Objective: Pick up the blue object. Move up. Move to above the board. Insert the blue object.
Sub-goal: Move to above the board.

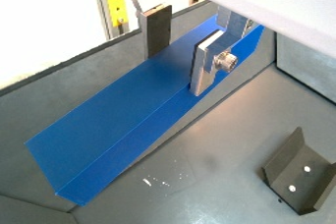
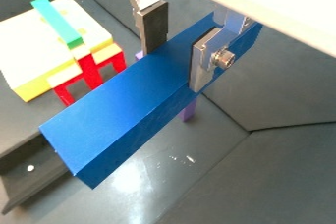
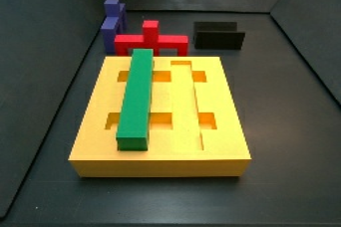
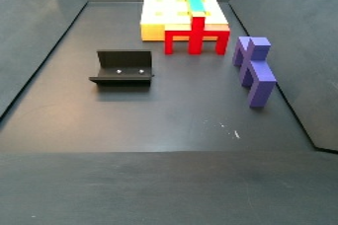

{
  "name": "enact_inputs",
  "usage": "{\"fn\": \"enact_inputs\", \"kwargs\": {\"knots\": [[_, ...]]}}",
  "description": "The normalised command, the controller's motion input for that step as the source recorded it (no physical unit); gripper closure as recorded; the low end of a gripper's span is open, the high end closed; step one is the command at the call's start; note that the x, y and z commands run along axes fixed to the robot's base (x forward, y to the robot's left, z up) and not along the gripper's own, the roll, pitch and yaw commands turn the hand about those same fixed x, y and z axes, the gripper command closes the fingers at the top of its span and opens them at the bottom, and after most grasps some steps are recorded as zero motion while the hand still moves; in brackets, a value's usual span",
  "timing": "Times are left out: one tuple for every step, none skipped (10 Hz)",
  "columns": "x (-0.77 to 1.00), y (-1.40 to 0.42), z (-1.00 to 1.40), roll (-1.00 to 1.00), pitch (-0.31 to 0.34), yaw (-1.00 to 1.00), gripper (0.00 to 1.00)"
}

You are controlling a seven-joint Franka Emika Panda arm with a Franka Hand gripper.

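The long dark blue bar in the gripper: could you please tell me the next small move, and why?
Probably carry it sideways toward the grooved yellow board: the gripper is shut on the long dark blue bar, lifted, and the board lies off to one side.

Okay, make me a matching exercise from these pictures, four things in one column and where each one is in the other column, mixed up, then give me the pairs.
Things:
1. long dark blue rectangular bar
2. long green bar
3. red block
4. dark L-shaped fixture

Places:
A. lying in a groove of the thick yellow grooved board
B. on the floor against the board's edge
C. between the fingers of the gripper, off the floor
D. standing alone on the floor, apart from the board

Pairs: 1-C, 2-A, 3-B, 4-D
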Motion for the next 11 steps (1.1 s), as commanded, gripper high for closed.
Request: {"fn": "enact_inputs", "kwargs": {"knots": [[0.05,0.01,0.18,0.0,0.079,0.0,1.0],[0.15,-1.4,0.15,0.0,0.063,1.0,1.0],[0.15,-1.4,0.13,0.01,0.06,1.0,1.0],[0.14,-1.4,0.13,0.01,0.055,1.0,1.0],[0.13,-1.4,0.13,0.01,0.052,1.0,1.0],[0.14,-1.4,0.14,0.01,0.056,1.0,1.0],[0.14,-1.4,0.14,0.01,0.058,1.0,1.0],[0.14,-1.4,0.15,0.0,0.061,1.0,1.0],[0.15,-1.4,0.15,0.01,0.066,1.0,1.0],[0.16,-1.4,0.16,0.0,0.076,1.0,1.0],[0.17,-1.4,0.16,0.0,0.084,1.0,1.0]]}}
